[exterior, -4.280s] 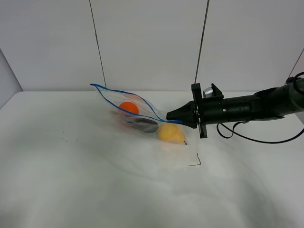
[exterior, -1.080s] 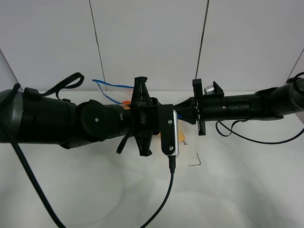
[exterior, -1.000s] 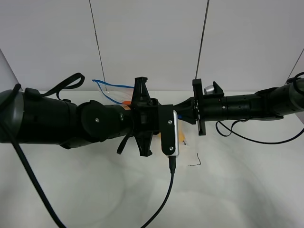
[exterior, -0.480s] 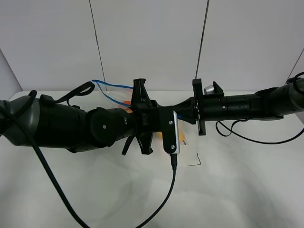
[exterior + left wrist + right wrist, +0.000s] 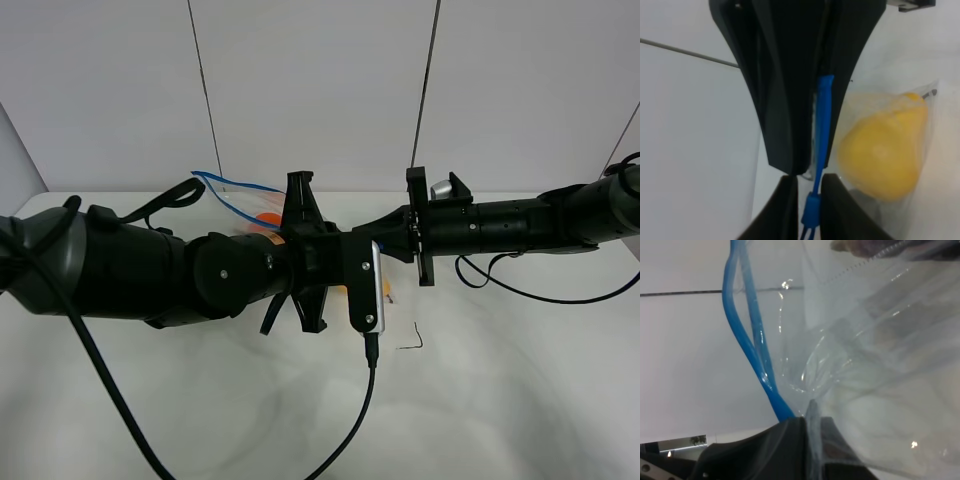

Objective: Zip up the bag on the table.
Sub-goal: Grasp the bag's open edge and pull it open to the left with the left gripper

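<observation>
The bag (image 5: 232, 192) lies on the white table (image 5: 520, 400), mostly hidden behind my left arm. Its blue zipper strip and the orange (image 5: 266, 218) show above the arm. In the left wrist view my left gripper (image 5: 808, 202) is shut on the blue zipper strip (image 5: 822, 117), close to my right gripper's black fingers (image 5: 790, 85), and the yellow pear (image 5: 880, 150) lies beside them. My right gripper (image 5: 809, 436) is shut on the bag's corner where the blue strip (image 5: 747, 340) ends. It also shows in the exterior view (image 5: 385, 243). The eggplant is hidden.
My left arm (image 5: 150, 275) spans the left half of the table, and its wrist camera (image 5: 373, 288) trails a black cable (image 5: 352, 420) toward the front edge. A small black corner mark (image 5: 412, 340) is on the table right of centre. My right arm (image 5: 520, 225) reaches in from the right.
My left arm came in from the left and covered the bag. Over the last second it shifted slightly right toward my right gripper. The right arm has not moved.
</observation>
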Controlling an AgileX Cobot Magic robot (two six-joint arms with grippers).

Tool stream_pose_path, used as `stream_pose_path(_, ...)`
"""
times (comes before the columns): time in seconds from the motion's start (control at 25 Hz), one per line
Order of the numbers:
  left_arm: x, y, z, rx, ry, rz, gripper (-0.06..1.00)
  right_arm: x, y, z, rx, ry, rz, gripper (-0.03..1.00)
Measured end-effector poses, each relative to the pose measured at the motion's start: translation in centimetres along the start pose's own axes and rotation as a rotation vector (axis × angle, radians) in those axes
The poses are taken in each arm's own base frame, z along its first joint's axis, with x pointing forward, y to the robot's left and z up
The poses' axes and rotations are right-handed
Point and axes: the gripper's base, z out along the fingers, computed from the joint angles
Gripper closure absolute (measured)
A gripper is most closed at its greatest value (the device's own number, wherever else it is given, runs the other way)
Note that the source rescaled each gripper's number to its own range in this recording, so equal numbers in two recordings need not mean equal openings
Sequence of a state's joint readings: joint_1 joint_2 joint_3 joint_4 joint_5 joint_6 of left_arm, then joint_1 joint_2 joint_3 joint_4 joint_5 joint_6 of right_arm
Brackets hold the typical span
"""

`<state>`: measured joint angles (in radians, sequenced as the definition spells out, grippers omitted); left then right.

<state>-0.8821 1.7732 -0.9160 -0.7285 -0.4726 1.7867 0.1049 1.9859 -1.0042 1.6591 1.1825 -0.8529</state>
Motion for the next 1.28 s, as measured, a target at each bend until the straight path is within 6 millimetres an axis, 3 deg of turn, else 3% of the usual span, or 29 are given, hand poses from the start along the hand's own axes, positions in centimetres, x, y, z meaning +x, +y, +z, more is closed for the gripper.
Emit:
stream_pose_path(0.2,0.1,-0.3,-0.1,0.009,0.003,0.007,0.94,0.0,0.0,0.0,0.0,0.001,0.0,0.97)
stream_pose_path(0.68,0.6,-0.7,-0.3,-0.009,0.016,0.043,0.94,0.1,0.0,0.1,0.003,0.007,-0.001,0.97)
stream_pose_path(0.88,1.8,-0.2,0.0,-0.012,0.04,0.068,0.94,-0.1,0.1,0.1,-0.007,-0.012,0.015,0.97)
stream_pose_path(1.28,5.0,3.0,-0.8,-0.065,0.111,0.031,0.94,-0.2,0.4,0.1,-0.037,-0.022,0.035,0.97)
